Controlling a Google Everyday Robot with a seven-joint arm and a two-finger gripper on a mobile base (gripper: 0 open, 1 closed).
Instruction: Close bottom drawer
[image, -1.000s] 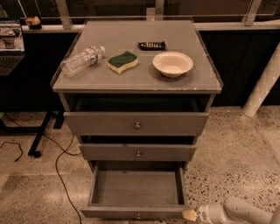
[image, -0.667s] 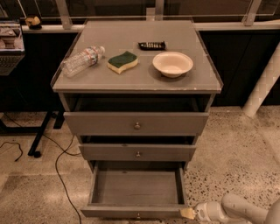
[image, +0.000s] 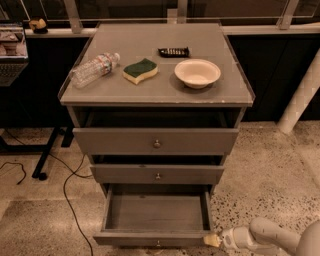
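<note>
Gripper low over the floor, tip at the right front corner of the bottom drawer, touching or just beside it; contact not resolvable, open or closed state likewise impossible to tell. Drawer lying left of and behind the tip, pulled well out of the cabinet. Long axis of its front panel running left to right, knob at centre, left of the tip. Likely closing direction: straight back, under the middle drawer. Compared with one second earlier: tip shifted slightly leftward toward the corner; drawer extension slightly reduced.
</note>
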